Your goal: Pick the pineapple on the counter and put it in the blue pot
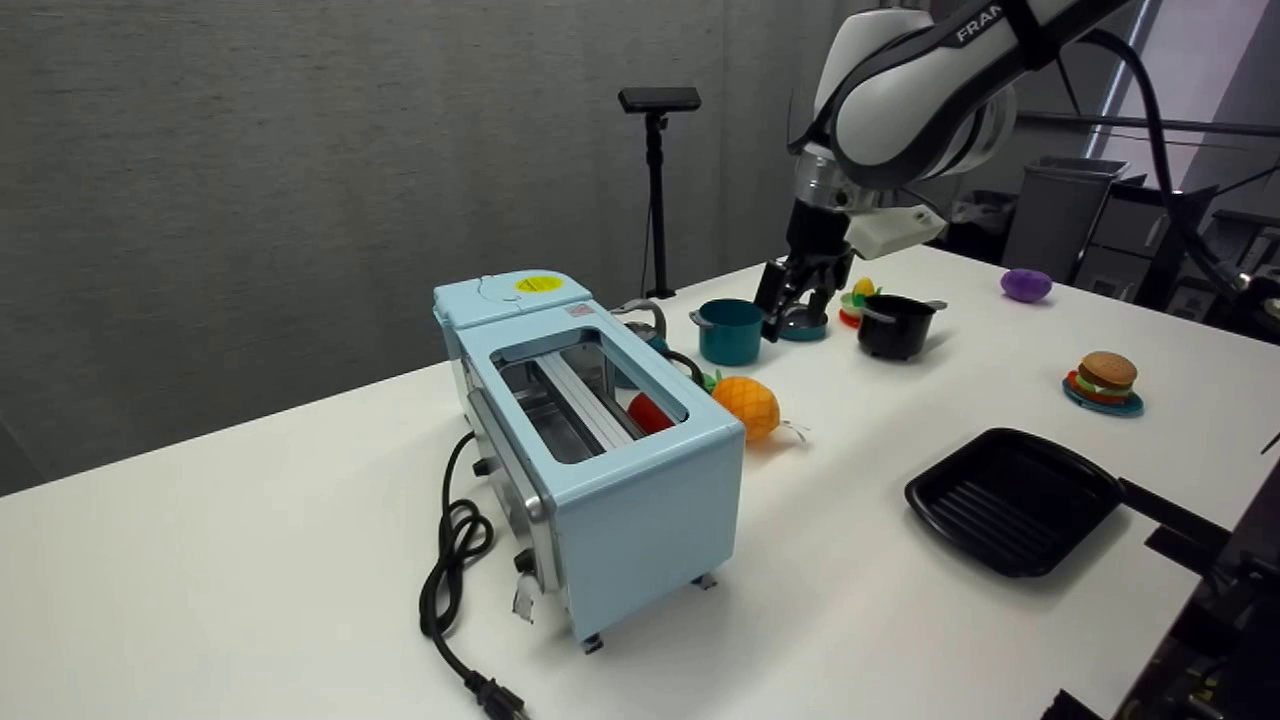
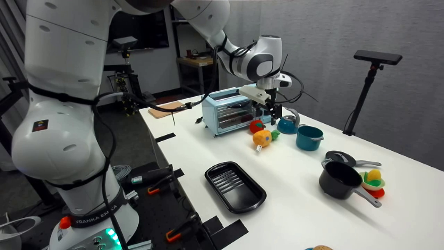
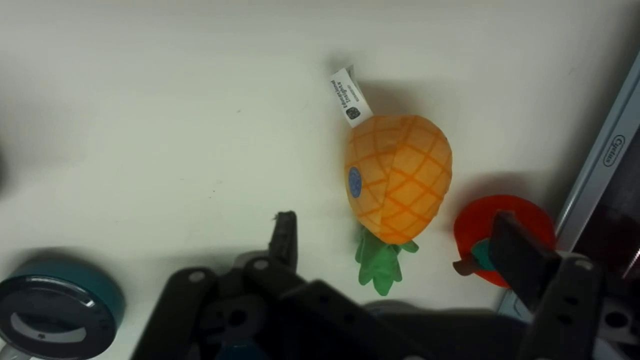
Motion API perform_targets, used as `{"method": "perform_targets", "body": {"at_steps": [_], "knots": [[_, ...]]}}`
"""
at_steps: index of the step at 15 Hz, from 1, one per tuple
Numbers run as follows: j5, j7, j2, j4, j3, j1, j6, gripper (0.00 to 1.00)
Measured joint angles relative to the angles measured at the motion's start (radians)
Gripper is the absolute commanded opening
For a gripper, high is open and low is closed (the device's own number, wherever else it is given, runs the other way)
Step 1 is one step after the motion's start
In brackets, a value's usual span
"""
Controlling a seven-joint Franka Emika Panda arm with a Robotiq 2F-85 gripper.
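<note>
On counter (image 1: 250, 570): latticed plush pineapple (image 3: 400, 175), round blue pot (image 2: 307, 141); end effector (image 3: 397, 242) spread wide.

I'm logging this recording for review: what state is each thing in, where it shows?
Gripper: open, holding nothing.
Pineapple: on its side on the counter, ungripped.
Blue pot: upright, uncovered.
Black pot: upright, uncovered.
Small pan: lid appears to be on.
Kettle: upright.
Black pan: right side up.
Toaster: unplugged, its plug lying loose.
Burger: on a plate.
</note>
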Motion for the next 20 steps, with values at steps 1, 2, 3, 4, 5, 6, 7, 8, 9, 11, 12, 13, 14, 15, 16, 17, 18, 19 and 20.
{"method": "perform_targets", "body": {"at_steps": [1, 2, 3, 4, 5, 6, 7, 8, 9, 11, 12, 13, 14, 15, 16, 17, 18, 19, 20], "knots": [[0.000, 0.000, 0.014, 0.010, 0.005, 0.003, 0.005, 1.00], [0.000, 0.000, 0.029, 0.021, 0.007, 0.008, 0.012, 1.00], [0.000, 0.000, 0.047, 0.036, 0.008, 0.015, 0.017, 1.00], [0.000, 0.000, 0.065, 0.052, 0.008, 0.020, 0.021, 1.00], [0.000, 0.000, 0.085, 0.070, 0.008, 0.026, 0.024, 1.00], [0.000, 0.000, 0.105, 0.089, 0.008, 0.032, 0.029, 1.00], [0.000, 0.000, 0.126, 0.110, 0.007, 0.037, 0.034, 1.00], [0.000, 0.000, 0.146, 0.131, 0.006, 0.041, 0.036, 1.00], [0.000, 0.000, 0.168, 0.154, 0.005, 0.045, 0.036, 1.00], [-0.004, -0.001, 0.213, 0.198, 0.003, 0.051, 0.034, 1.00], [-0.008, -0.004, 0.233, 0.216, 0.002, 0.053, 0.032, 1.00], [-0.012, -0.012, 0.251, 0.232, 0.002, 0.053, 0.031, 1.00], [-0.016, -0.020, 0.267, 0.245, 0.001, 0.053, 0.031, 1.00], [-0.020, -0.027, 0.282, 0.256, 0.001, 0.055, 0.031, 1.00], [-0.022, -0.033, 0.295, 0.266, 0.001, 0.058, 0.031, 1.00], [-0.023, -0.035, 0.308, 0.274, 0.001, 0.062, 0.031, 1.00], [-0.024, -0.037, 0.318, 0.280, 0.001, 0.065, 0.030, 1.00], [-0.024, -0.038, 0.327, 0.283, 0.002, 0.068, 0.029, 0.75], [-0.024, -0.040, 0.334, 0.284, 0.002, 0.070, 0.026, 0.74]]}}
